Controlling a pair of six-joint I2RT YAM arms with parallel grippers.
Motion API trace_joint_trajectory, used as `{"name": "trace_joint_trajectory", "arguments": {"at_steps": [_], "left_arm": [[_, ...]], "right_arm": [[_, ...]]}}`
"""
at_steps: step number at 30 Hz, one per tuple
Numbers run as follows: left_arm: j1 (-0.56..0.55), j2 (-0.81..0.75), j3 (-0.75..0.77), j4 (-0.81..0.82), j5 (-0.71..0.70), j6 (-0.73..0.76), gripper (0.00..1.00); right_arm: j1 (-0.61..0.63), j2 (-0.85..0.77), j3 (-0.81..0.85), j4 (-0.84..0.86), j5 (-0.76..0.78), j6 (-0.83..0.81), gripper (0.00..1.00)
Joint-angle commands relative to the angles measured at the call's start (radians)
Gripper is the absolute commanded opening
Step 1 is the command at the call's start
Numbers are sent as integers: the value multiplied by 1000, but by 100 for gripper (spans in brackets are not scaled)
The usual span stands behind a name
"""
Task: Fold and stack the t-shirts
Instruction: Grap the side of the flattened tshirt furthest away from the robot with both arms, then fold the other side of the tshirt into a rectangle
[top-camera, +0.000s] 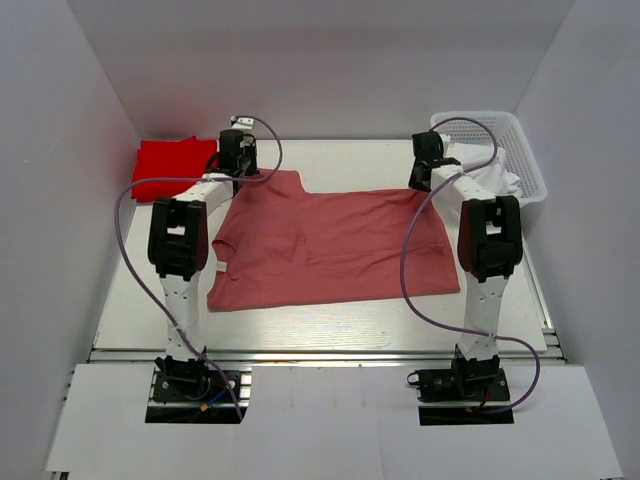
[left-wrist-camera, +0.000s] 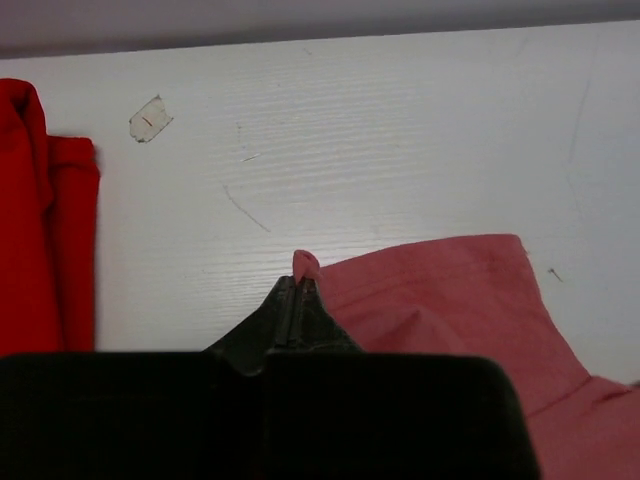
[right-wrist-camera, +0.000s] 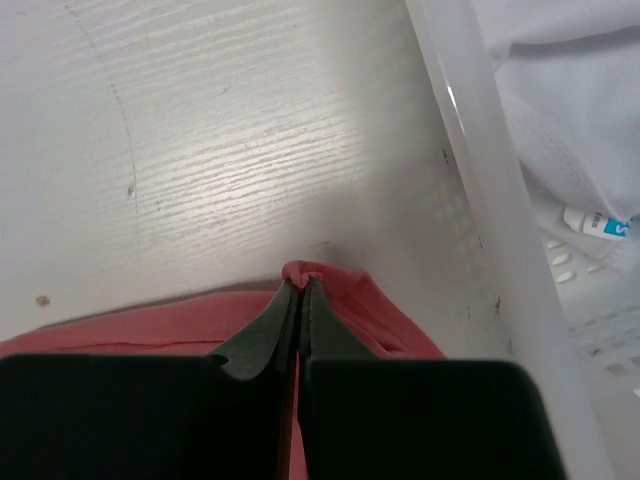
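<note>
A dusty rose-pink t-shirt (top-camera: 330, 245) lies spread across the middle of the table. My left gripper (top-camera: 238, 165) is shut on its far left corner; the pinched cloth tip (left-wrist-camera: 305, 265) pokes out above the fingertips (left-wrist-camera: 285, 305). My right gripper (top-camera: 428, 172) is shut on the shirt's far right corner (right-wrist-camera: 310, 272), close to the basket. A bright red t-shirt (top-camera: 172, 168) lies folded at the far left of the table and shows at the left edge of the left wrist view (left-wrist-camera: 40, 240).
A white plastic mesh basket (top-camera: 520, 150) with white cloth (right-wrist-camera: 560, 110) in it stands at the far right, its rim (right-wrist-camera: 480, 170) right beside my right gripper. White walls enclose the table on three sides. A scrap of tape (left-wrist-camera: 150, 118) sticks to the tabletop.
</note>
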Motion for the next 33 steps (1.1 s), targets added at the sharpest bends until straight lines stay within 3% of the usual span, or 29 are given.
{"name": "trace_joint_trajectory", "arguments": {"at_steps": [1, 8, 18, 33], "left_arm": [[-12, -176, -106, 80, 67, 39, 0], [-12, -389, -375, 126, 79, -27, 0], [-12, -809, -802, 166, 64, -154, 0], [-12, -1245, -1134, 42, 52, -369, 0]], "right_arm": [[1, -100, -50, 46, -8, -18, 0], [7, -247, -217, 123, -41, -21, 0], [3, -433, -412, 155, -24, -21, 0], [-3, -545, -495, 129, -1, -15, 0]]}}
